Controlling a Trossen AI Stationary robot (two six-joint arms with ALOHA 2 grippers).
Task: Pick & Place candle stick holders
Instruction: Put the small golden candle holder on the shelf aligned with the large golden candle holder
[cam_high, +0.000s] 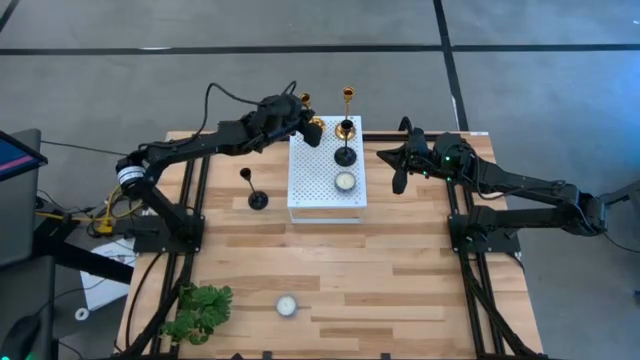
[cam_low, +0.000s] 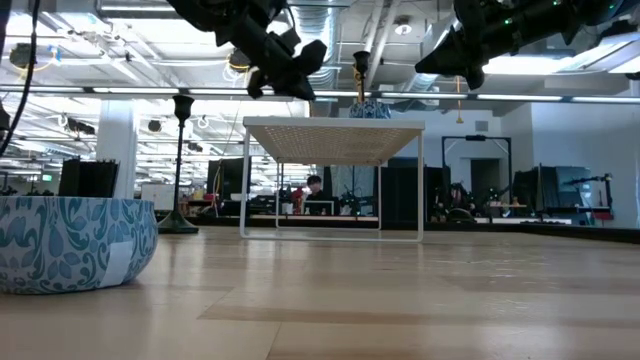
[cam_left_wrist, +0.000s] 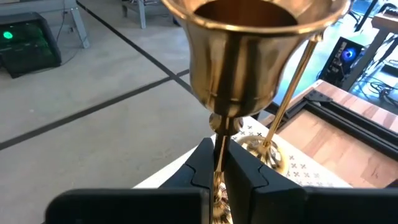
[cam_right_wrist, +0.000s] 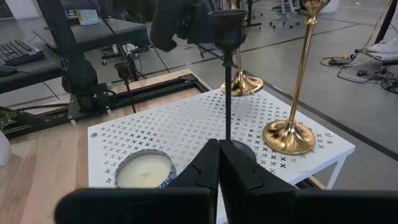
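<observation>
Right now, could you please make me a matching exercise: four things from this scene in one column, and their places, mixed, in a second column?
Things
1. shiny gold candle stick holder with the wide cup
2. matte black candle stick holder nearest the right gripper
3. other matte black candle stick holder
4. green leafy plant

Places
A. on the wooden table, beside the stand
B. at a table corner, left arm's side
C. on the white perforated stand
D. in the left gripper, shut on its stem

Pairs: 1-D, 2-C, 3-A, 4-B
</observation>
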